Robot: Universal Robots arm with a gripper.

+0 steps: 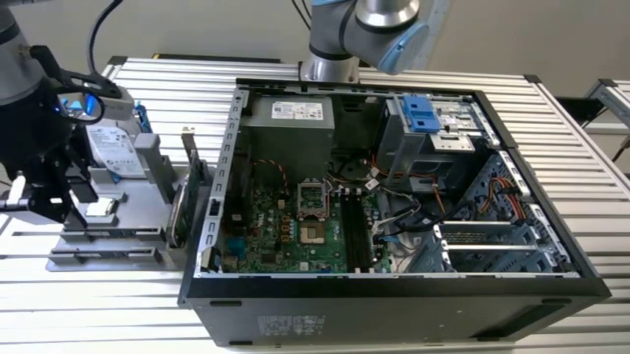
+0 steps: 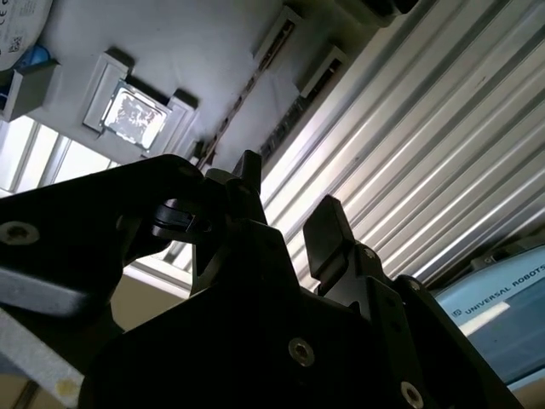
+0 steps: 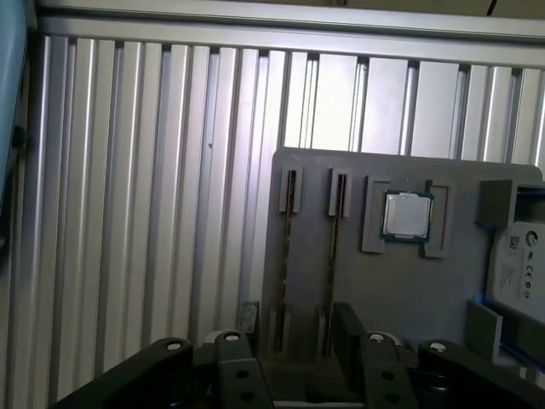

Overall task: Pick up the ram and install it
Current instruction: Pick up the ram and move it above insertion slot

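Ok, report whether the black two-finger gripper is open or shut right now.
Open. In the first wrist view the black gripper has its fingers standing apart with nothing between them, and the grey slotted holder shows through the gap.

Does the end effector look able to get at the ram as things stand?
Probably yes: the ram stands edge-up in the tray with nothing over it, and the open end effector hangs nearby.

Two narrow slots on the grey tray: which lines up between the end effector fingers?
The slot farther from the CPU; the CPU-side slot runs behind a finger of the end effector.
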